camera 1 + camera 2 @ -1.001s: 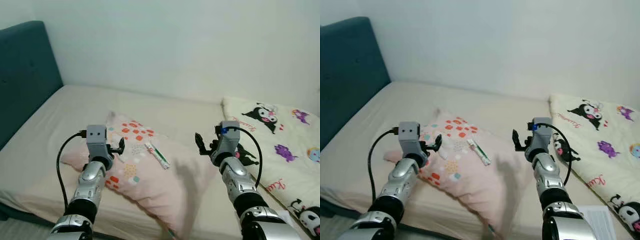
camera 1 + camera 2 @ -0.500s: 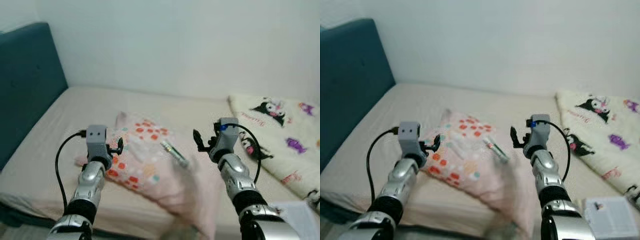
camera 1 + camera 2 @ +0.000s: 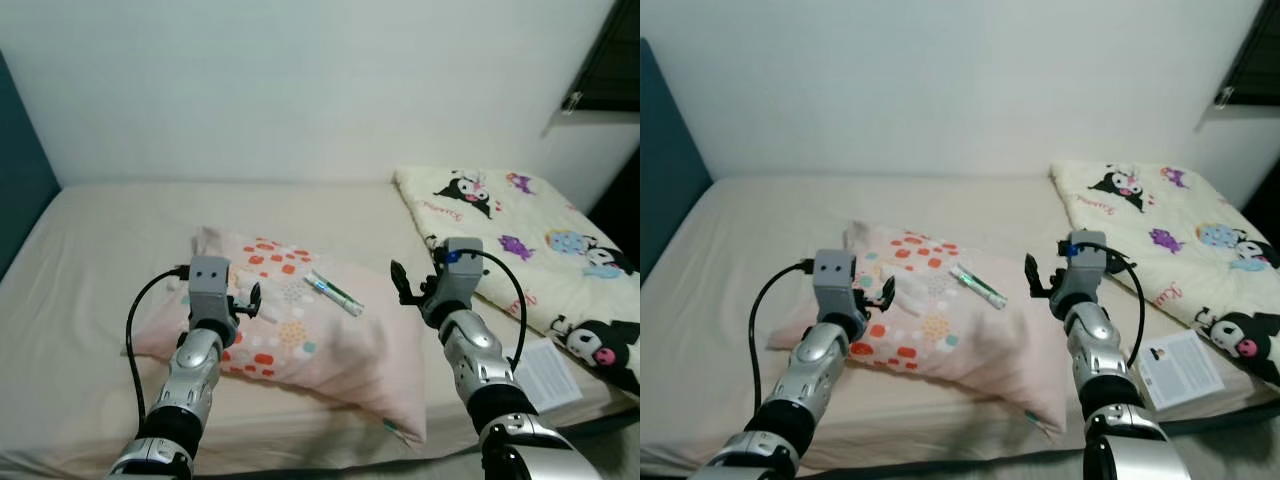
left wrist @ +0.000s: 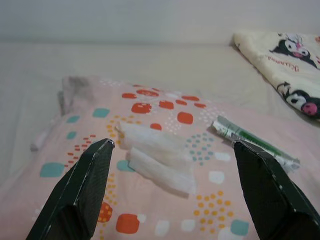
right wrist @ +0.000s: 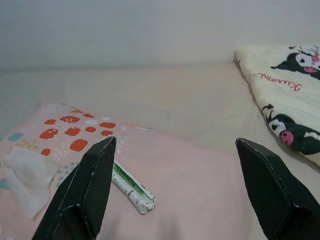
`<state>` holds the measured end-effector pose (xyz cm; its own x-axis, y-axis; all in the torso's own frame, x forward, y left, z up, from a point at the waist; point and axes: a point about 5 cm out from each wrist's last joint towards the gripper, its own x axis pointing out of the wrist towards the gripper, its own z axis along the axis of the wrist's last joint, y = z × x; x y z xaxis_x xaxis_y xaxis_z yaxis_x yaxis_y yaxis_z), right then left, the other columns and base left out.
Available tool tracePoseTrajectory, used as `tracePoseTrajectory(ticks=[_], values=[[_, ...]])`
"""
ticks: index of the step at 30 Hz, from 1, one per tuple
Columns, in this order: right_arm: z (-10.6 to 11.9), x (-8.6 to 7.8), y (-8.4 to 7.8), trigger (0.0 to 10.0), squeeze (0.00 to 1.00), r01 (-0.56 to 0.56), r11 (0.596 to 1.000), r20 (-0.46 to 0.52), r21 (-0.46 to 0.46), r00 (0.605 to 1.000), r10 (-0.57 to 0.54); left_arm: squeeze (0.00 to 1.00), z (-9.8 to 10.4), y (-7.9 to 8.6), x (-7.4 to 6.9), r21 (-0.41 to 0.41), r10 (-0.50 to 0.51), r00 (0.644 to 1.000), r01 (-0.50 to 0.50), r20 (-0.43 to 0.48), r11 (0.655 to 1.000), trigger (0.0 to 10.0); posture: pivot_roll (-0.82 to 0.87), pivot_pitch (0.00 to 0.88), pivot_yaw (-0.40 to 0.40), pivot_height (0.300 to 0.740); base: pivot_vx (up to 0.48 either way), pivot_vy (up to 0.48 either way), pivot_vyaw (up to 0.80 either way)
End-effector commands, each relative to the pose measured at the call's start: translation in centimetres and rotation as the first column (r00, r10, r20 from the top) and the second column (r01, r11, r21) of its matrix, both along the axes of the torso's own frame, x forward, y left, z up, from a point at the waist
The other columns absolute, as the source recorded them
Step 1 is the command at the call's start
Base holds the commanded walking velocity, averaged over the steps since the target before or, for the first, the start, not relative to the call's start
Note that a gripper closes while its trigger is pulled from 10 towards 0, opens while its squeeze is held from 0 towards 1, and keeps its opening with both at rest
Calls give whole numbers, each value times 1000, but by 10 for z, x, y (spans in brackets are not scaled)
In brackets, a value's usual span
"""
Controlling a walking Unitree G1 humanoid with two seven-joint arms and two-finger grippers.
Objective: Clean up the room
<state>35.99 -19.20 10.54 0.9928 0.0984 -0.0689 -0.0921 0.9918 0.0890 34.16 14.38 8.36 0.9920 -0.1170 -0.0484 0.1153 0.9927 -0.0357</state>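
- Left tool (image 3: 249,299), fingers apart, hovers over the pink pillow (image 3: 330,345) near crumpled tissues (image 4: 157,155).
- Right tool (image 3: 403,285), fingers apart, hovers beside a green-white wrapper (image 3: 334,292).

Bed (image 3: 90,250) with pillow (image 3: 310,340), blanket (image 3: 520,240), booklet (image 3: 1180,368)

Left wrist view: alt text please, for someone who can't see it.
The left gripper hangs open above a pink pillow with orange and teal dots, its two black fingers framing two crumpled white tissues lying on the pillow. A green-and-white wrapper lies on the pillow nearby, with a cartoon-print blanket on the beige bed beyond.
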Motion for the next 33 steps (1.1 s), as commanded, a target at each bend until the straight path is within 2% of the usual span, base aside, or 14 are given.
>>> tracePoseTrajectory(ticks=[1,5,12,15,19,22,33], values=[[4,1,-2,10000,0,13,1000,18,15,1000,-14,0,-5,-5,-4,0,-8,1000,8,-7,1000,10000,-61,0,-56,740,0,-480,0],[4,1,-2,10000,0,13,1000,18,16,1000,-13,0,-5,-5,-4,-1,-7,1000,7,-6,1000,10000,-61,0,-56,740,0,-480,0],[-4,-3,11,10000,0,-67,998,-8,-12,998,67,0,-5,3,-4,14,36,999,-36,-11,999,10000,-65,0,-52,740,0,0,0],[-15,-9,26,10000,0,-167,984,-49,-60,985,164,0,-8,9,-7,24,60,998,-60,-16,998,10000,-64,0,-51,740,286,0,0],[-18,-11,30,10000,0,-193,979,-61,-63,980,189,0,-10,12,-8,30,68,998,-67,-19,997,10000,-64,0,-52,740,312,0,0],[-25,-16,39,10000,0,-254,964,-85,-79,965,247,0,-13,16,-11,46,79,997,-77,-24,996,10000,-66,0,-53,740,331,0,0],[-28,-20,44,10000,0,-302,947,-102,-109,951,292,0,-11,20,-9,59,86,996,-85,-19,995,10000,-72,0,-57,740,332,0,0]])
